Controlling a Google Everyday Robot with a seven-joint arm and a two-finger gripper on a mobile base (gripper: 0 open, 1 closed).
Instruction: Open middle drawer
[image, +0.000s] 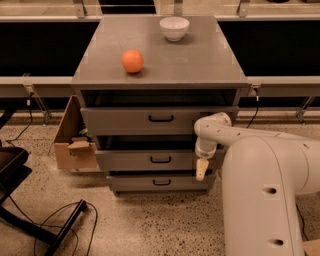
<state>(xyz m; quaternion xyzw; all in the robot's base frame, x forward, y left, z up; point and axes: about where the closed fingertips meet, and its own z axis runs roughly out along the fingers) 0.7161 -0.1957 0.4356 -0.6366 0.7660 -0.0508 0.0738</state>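
so the middle drawer (130, 160) sits dead centre in the grey desk (200, 60), sandwiched between the taller top drawer (125, 120) at 12 o'clock and the shorter bottom drawer (135, 182) at 6 o'clock. plain grey front, with a small black bar handle (160, 159) right in the middle. there's a dark strip of shadow along the top of its front, and the front looks like it stands a little forward of the bottom one, though not by much. the gripper (201, 169) is at 3 o'clock from that handle, well apart from it, hanging down over the right end of the drawer front with its cream tip reaching the drawer's lower edge. can't tell how far open the gripper is or whether it's got hold of anything, and i can't say if it's touching the front or just in front of it. the white arm (212, 131) curves up from it and runs off to the big white robot body at 4 o'clock. up on the desk, an orange (132, 61) lies at about 11 o'clock and a white bowl (174, 28) stands near the back edge at 12, the two well apart. an open cardboard box (70, 150) sits on the floor just beside the desk at 9 o'clock, and black cables (60, 220) trail over the speckled floor at 7 o'clock.
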